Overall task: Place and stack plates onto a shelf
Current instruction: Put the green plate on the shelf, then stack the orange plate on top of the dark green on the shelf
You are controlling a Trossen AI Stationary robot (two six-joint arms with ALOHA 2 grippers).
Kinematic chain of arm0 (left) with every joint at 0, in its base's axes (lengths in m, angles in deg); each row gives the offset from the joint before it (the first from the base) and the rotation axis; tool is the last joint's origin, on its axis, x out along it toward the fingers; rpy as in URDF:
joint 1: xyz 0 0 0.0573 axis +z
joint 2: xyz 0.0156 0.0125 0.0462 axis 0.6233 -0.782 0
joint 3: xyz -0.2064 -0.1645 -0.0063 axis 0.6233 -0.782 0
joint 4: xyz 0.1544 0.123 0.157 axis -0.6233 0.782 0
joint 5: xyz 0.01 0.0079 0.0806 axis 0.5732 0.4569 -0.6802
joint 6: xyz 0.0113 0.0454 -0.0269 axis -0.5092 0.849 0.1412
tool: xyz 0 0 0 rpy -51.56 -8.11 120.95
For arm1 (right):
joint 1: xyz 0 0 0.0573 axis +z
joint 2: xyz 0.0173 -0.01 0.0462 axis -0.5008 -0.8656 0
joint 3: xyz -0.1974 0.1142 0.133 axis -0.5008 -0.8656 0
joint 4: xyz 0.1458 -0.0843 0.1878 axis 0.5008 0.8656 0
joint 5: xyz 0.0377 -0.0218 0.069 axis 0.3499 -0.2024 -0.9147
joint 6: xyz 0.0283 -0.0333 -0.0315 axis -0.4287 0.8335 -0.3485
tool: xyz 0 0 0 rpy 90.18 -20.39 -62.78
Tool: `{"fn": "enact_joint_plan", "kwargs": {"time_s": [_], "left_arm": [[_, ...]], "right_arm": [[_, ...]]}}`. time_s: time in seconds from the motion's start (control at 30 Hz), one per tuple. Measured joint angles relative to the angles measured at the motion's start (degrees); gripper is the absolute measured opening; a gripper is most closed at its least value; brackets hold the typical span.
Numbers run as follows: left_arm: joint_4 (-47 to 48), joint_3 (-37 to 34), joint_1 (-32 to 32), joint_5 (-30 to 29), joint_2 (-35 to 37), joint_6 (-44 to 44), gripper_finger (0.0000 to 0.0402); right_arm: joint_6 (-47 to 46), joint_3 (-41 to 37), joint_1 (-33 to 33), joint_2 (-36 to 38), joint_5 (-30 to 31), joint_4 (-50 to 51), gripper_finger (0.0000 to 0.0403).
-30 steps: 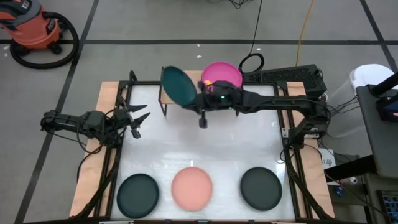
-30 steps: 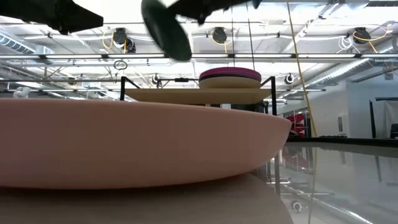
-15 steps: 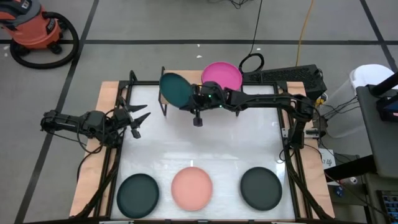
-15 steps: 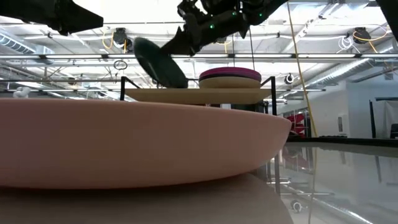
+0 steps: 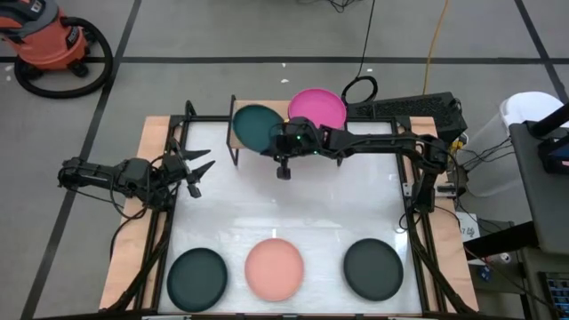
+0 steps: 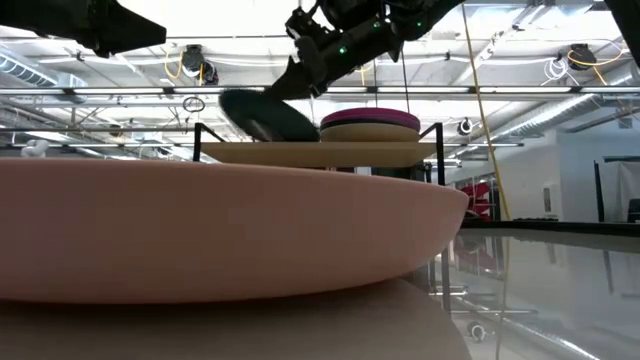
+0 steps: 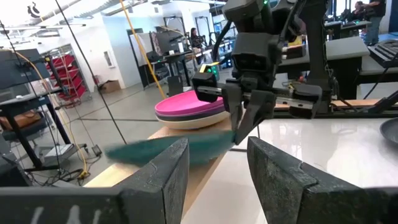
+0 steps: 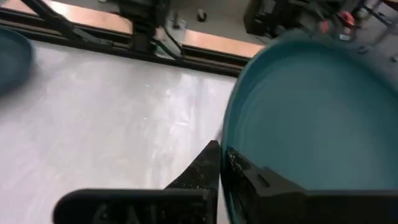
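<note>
Plates first, nearest row: three round shallow matte discs along the table's near edge in the high view: dark teal plate (image 5: 197, 278), salmon pink plate (image 5: 274, 268), charcoal plate (image 5: 373, 269), each well apart from the next. Low view sees only the pink one (image 6: 200, 230), its smooth curved rim filling the foreground and hiding the other two.

Mid-table: white glossy tabletop (image 5: 293, 209) with wooden side boards. Left gripper (image 5: 197, 171) waits at the left edge, fingers spread, holding nothing; its wrist view shows the two dark fingers (image 7: 158, 177) apart.

Far side: light-wood shelf (image 6: 320, 153) on thin black legs. Right gripper (image 5: 277, 142) pinches the rim of a teal green plate (image 5: 257, 126) over the shelf's left half. Low view shows what the overhead cannot: this plate (image 6: 268, 117) is tilted, lower edge at or just above the board; contact cannot be told. Right wrist view shows the dark fingers (image 8: 249, 180) pressed on the plate's rim (image 8: 311, 118).

Shelf's right half: magenta plate (image 5: 316, 108) on top. Only the low and left wrist views reveal it as a stack, with a beige plate (image 6: 368, 133) under it.
</note>
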Motion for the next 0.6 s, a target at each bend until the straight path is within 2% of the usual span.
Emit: {"fn": "enact_joint_plan", "kwargs": {"time_s": [0.13, 0.5, 0.6], "left_arm": [[0.00, 0.00, 0.00, 0.00, 0.00, -0.04, 0.0168], [0.03, 0.00, 0.02, 0.21, 0.00, -1.21, 0.0168], [1.43, 0.00, 0.02, 4.63, -0.50, -2.43, 0.0168]], "right_arm": [[-0.36, -0.02, -0.56, 0.00, 2.42, 1.47, 0.0031], [-1.68, -0.11, -0.05, 0.92, 2.07, -0.48, 0.0068], [-1.73, -0.11, 1.12, 2.81, 2.04, -1.01, 0.0078]]}}
